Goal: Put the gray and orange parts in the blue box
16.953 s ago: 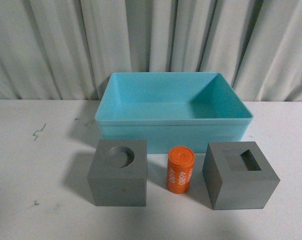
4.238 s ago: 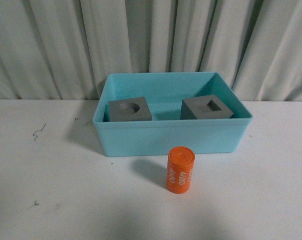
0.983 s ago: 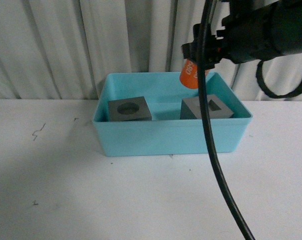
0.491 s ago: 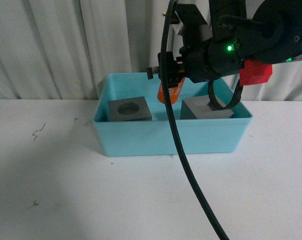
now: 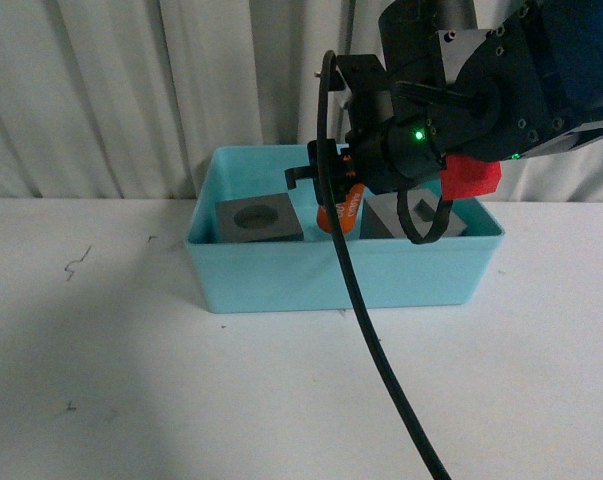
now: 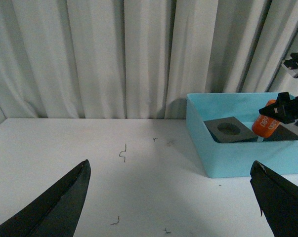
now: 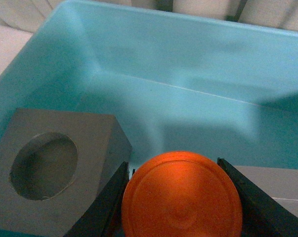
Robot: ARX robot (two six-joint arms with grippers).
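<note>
Right wrist view: right hand clamps orange cylinder between both fingers, inside blue box.

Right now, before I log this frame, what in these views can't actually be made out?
- Square-recess cube: front view, partly behind the right gripper; right wrist view shows only a corner.
- Orange cylinder: whether it touches the blue box floor is hidden by the near wall in front view, by its own end in right wrist view.
- Cylinder's print: blurred.
- Left gripper: only the fingertips show.
</note>
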